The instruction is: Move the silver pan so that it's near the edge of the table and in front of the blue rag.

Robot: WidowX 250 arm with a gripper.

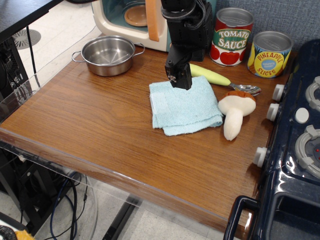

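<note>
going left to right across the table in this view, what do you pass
silver pan → blue rag → toy mushroom → pineapple can → toy stove

- One silver pan [108, 55]
- One blue rag [184, 106]
- Two tin cans [231, 36]
- One toy mushroom [235, 111]
- One spoon [246, 89]
- One toy stove [295, 150]
- One robot gripper [179, 80]

shiny steel silver pan [108, 55]; soft, nubby terry blue rag [184, 105]; smooth, lightly glossy wood-grain table [90, 125].
</note>
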